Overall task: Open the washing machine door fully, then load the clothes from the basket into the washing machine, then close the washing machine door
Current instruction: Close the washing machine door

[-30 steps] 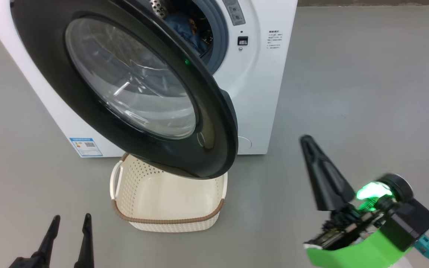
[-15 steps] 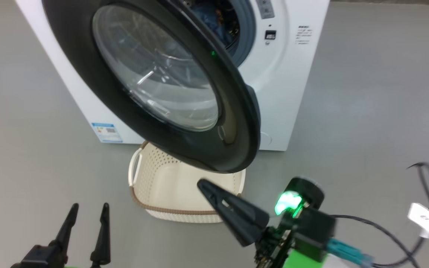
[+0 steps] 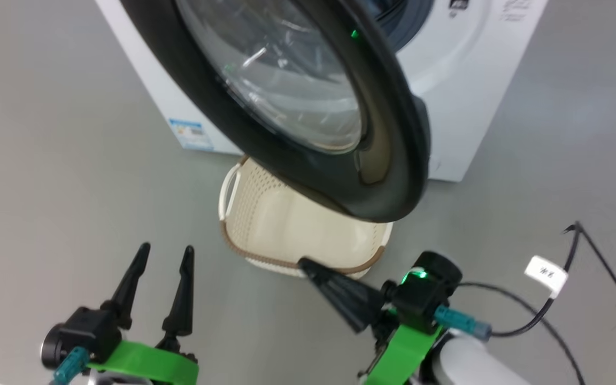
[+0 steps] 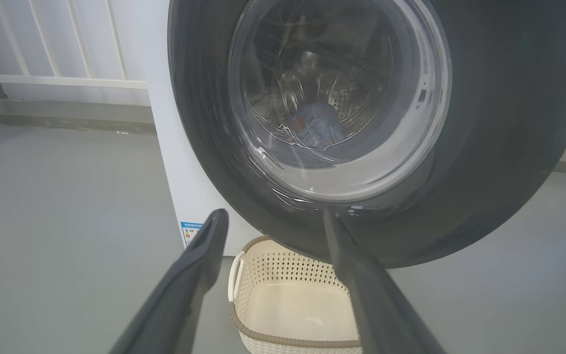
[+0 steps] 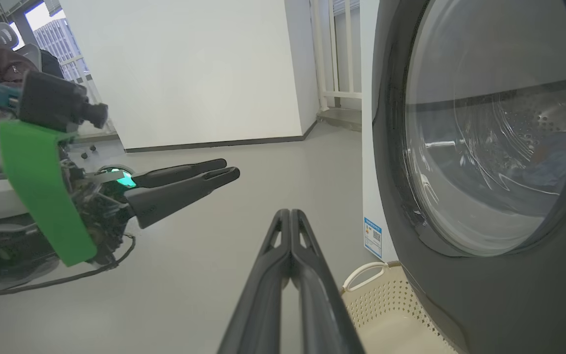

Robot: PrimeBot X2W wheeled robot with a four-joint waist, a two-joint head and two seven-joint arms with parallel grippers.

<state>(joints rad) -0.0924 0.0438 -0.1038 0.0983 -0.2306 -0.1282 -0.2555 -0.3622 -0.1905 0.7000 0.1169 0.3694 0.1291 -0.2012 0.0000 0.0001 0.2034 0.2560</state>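
basket (image 3: pixel 297 224) on the floor (image 3: pixel 72 160), just in front of the washer (image 3: pixel 463 107). door (image 3: pixel 393 133) swung out and partly open, its lower edge hanging over the basket's far side. a blue garment (image 4: pixel 317 128) lies in the drum (image 4: pixel 352 93) behind the basket, seen through the door glass. right hand (image 3: pixel 303 263), fingers pressed together and holding nothing, points at the basket's near rim; contact cannot be told. left hand (image 3: pixel 167 248), fingers spread and holding nothing, hovers left of the basket and apart from it, pointing toward the washer
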